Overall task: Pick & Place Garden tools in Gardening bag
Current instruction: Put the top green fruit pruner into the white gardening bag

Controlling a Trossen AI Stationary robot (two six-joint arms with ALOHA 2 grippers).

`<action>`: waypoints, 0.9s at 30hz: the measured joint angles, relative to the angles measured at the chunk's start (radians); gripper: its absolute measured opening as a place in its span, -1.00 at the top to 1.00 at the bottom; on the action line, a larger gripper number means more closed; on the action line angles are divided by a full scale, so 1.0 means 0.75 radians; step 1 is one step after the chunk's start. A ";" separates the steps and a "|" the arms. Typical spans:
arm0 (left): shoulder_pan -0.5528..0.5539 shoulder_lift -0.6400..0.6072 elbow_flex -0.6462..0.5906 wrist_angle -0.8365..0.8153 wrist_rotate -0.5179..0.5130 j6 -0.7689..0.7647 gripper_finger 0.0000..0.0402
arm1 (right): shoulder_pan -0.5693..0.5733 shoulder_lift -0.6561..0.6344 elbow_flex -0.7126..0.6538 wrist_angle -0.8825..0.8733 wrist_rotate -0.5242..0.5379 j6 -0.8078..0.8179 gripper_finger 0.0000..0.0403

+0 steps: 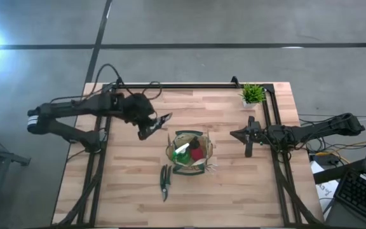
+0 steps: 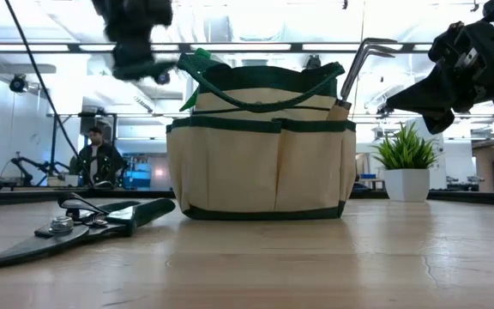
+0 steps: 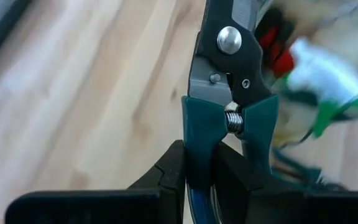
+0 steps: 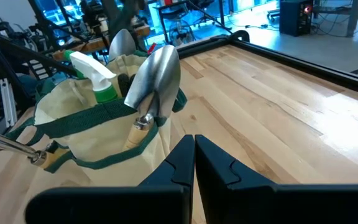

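The pale wooden worktop (image 1: 126, 184) carries the gardening bag (image 1: 189, 151) near its middle, a round tan fabric bag with a dark green rim and pockets round its wall (its loop handles arch over the top in the low view). Inside it stand a silver trowel (image 4: 156, 78) with a wooden handle, a green spray bottle (image 4: 97, 76) and a red piece (image 1: 197, 153), while a wood-handled rake (image 2: 360, 67) leans out at the side toward the right arm. The left pincer (image 1: 149, 129) is above the worktop just beside the bag, clamped on a pair of teal-handled pruning shears (image 3: 229, 93) whose blades point toward the bag. The right pincer (image 1: 237, 134) hangs on the bag's other side, fingers pressed together and holding nothing. A second pair of dark pruning shears (image 1: 165, 180) lies flat on the worktop near the bag's front. A little potted plant (image 1: 252, 95) sits at the far right corner.
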 joint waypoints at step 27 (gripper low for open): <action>-0.170 0.778 0.756 0.040 -0.001 0.538 0.71 | 0.000 0.000 0.000 0.000 0.000 0.000 0.96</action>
